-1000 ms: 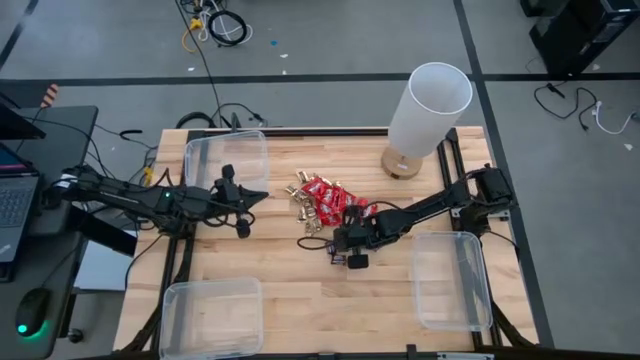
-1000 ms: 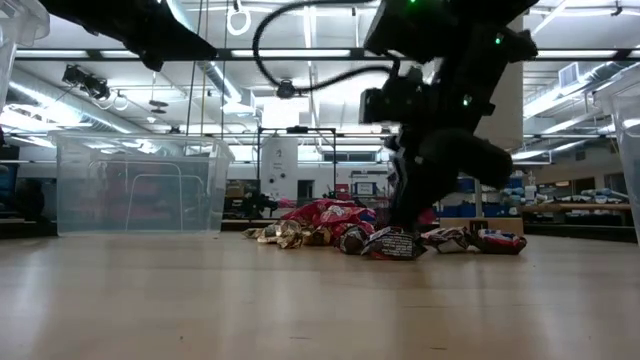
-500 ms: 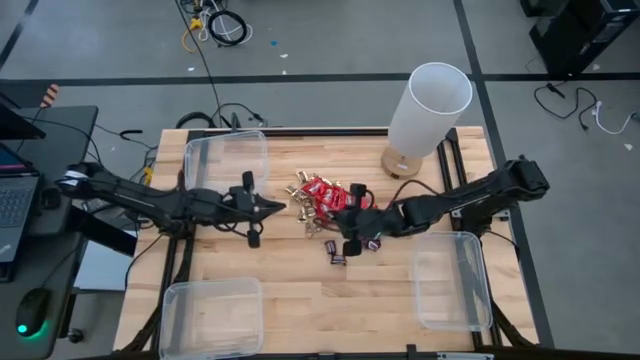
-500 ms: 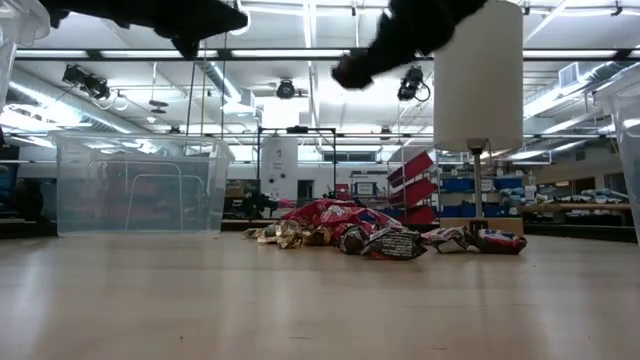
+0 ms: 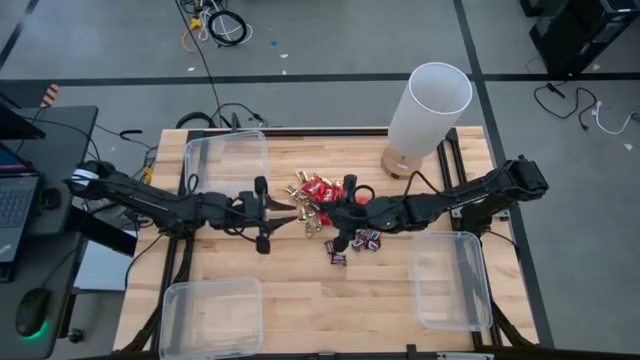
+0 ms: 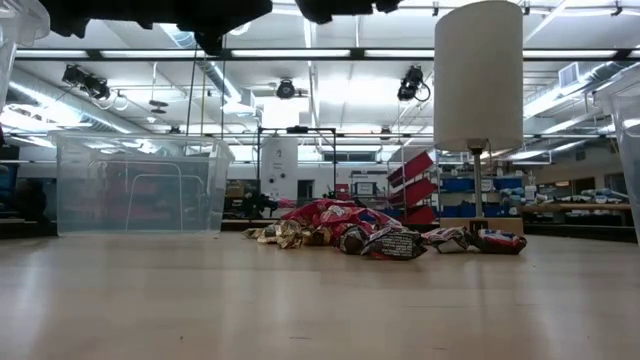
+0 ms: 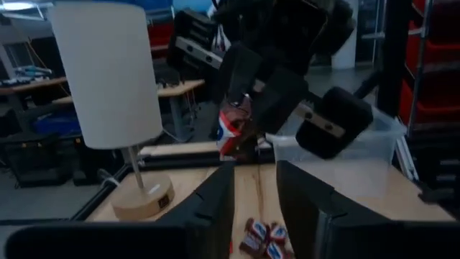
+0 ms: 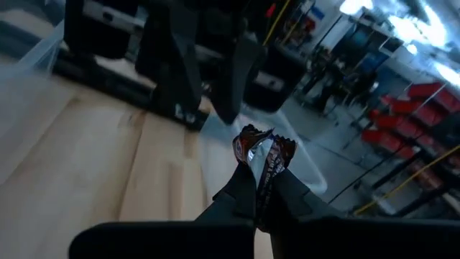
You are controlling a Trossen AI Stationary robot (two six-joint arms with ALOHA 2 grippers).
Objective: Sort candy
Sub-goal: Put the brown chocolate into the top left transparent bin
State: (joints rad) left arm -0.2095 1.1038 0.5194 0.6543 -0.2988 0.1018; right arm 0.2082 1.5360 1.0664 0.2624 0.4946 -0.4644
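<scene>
Candy (image 5: 320,205): a loose heap of small wrapped sweets near the middle of the table; shiny red packets bunched on top, gold-foil pieces along the side toward the left arm, dark mini bars (image 5: 345,248) lying a little apart on the near side.
Candy from table height: a low crinkled mound (image 6: 345,228), red in the middle, gold at one end, dark wrappers at the other.
Held piece (image 8: 262,155): one dark wrapped sweet with a twisted, crumpled end, standing up between the right tool's fingers.
Right tool (image 5: 348,212): raised over the heap, fingers together and clamped on the held piece.
Left tool (image 5: 285,207): raised just beside the heap on its gold side, fingers apart with nothing between them, pointing at the right tool.
Table (image 5: 300,290): pale wood planks in a dark frame.
Clear bins: one at the far left corner (image 5: 226,160), one at the near left corner (image 5: 210,315), one by the near right edge (image 5: 450,278).
Lamp (image 5: 425,115): white cylinder shade on a round wooden base, near the far right corner.
Room: grey floor with cables, a laptop (image 5: 14,195) beside the left edge, shelving and ceiling lights beyond.
</scene>
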